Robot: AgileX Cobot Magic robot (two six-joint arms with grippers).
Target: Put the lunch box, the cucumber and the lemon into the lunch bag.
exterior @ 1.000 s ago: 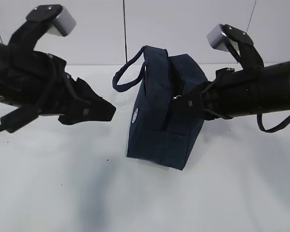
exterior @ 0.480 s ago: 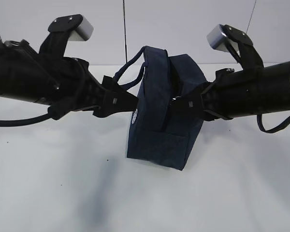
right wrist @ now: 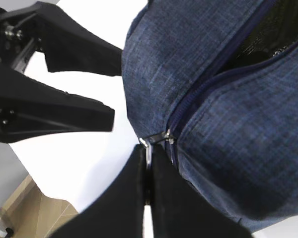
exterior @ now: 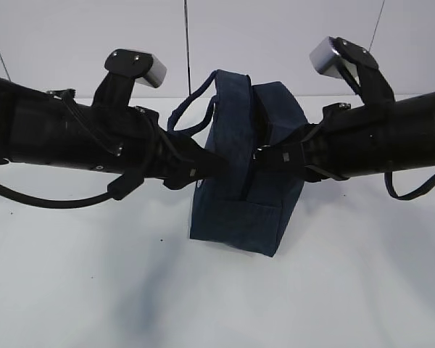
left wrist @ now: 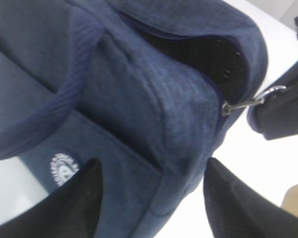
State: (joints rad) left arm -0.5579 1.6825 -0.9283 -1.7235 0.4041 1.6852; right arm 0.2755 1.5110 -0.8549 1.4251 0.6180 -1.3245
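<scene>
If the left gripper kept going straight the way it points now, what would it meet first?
Most likely the lunch bag: the left gripper has its jaws open and aimed at the bag's end panel, beside the white logo. Whether it already touches is unclear.

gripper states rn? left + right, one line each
Left tool: open, its fingers straddling the end of the lunch bag, holding nothing.
Right tool: closed on the zipper's ring pull.

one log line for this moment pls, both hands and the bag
left hand: open, straddling lunch bag end | right hand: shut on zipper ring pull | bag: upright, zipper part open | food items: not visible
</scene>
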